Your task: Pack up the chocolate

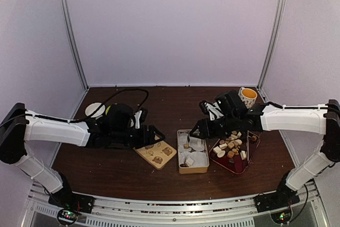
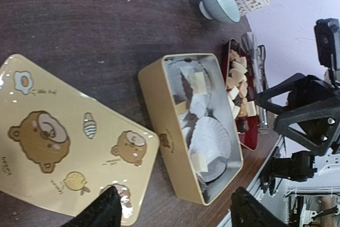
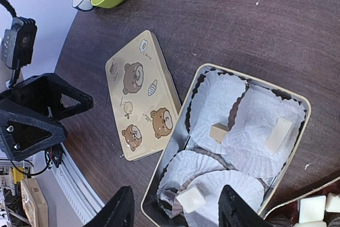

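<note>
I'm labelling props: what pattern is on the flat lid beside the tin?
The lid is tan with brown cartoon bears; clearest in the left wrist view.

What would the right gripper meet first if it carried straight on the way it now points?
Probably the tin's left long wall or the edge of the lid beside it; depth is unclear.
</note>
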You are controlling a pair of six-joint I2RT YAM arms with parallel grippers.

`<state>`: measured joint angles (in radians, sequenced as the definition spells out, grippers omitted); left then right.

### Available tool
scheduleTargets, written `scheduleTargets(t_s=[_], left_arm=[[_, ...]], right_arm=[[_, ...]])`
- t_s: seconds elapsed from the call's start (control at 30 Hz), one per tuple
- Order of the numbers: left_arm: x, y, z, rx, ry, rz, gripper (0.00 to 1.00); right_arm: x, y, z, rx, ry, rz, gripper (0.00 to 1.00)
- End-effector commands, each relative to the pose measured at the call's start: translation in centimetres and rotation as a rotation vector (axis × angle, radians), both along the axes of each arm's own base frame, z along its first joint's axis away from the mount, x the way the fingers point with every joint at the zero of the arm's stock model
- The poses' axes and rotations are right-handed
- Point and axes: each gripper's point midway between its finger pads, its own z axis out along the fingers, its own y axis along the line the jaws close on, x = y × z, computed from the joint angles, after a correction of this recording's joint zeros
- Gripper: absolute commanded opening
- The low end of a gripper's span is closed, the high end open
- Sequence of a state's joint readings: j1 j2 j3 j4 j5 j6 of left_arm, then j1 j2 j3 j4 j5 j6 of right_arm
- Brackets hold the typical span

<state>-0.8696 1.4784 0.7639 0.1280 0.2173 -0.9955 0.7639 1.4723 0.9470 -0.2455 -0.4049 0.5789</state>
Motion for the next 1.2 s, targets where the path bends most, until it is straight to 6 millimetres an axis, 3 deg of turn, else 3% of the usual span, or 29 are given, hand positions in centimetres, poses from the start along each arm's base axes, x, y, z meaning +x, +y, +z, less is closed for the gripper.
scheduleTargets(t_s=[0.0,0.23,0.37,0.53,0.73,0.83,1.0,1.17], left_arm=[[1.7,3.6,-0.8,0.134,-0.069,0.055,0.75],[4.6,9.3,-1.8,0.335,-0.132,0.057,0.79],[5.7,11.4,-2.8,0.427,-0.113,0.081,0.79],[5.2,11.6,-3.4,0.385,-0.097,0.095,0.79],[4.4,12.3,-4.9,0.374,-0.031,0.129,0.78],[3.9,12.8,-5.3,0.349,-0.013,0.17,0.76],[2.4,13.5,-6.0,0.311,0.01,0.209,0.75],[1.5,12.4,-6.2,0.254,0.029,0.19,0.75]], right_arm=[[-0.4,1.6,0.8,0.012,-0.005,0.02,0.53],[-4.3,6.1,3.2,0.081,-0.004,0.019,0.52],[-4.9,8.4,2.2,0.029,-0.016,0.053,0.52],[-2.8,10.6,1.3,-0.048,-0.07,0.059,0.52],[0.7,11.6,-1.4,-0.224,-0.14,0.012,0.52],[2.2,11.6,-2.6,-0.31,-0.175,-0.014,0.37],[4.2,11.0,-4.2,-0.451,-0.224,-0.053,0.0],[5.7,10.1,-5.7,-0.563,-0.254,-0.082,0.0]])
